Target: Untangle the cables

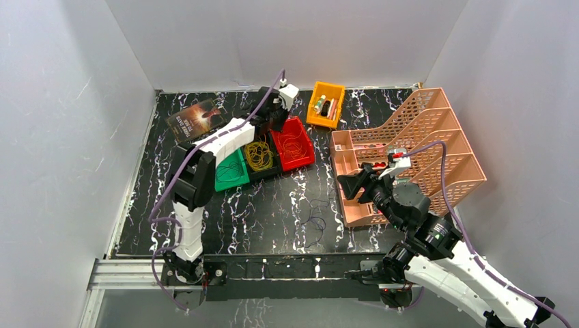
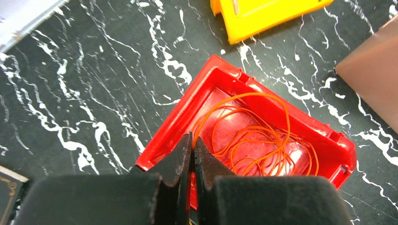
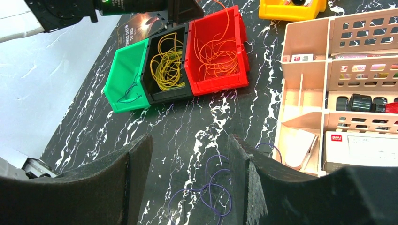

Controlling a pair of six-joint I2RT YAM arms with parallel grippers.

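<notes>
Limp purple wire loops (image 3: 205, 191) beside pink plastic organiser (image 3: 293, 42): probably light, snag-prone, pinch one strand; right gripper (image 3: 187, 145) wide, left gripper (image 2: 193, 139) shut.

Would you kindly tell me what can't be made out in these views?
- Left wrist view: whether the shut left tool pinches an orange cable; strand too thin.
- Right wrist view: purple cables cut off by the bottom edge.
- Top view: green bin partly hidden by the left arm.
</notes>
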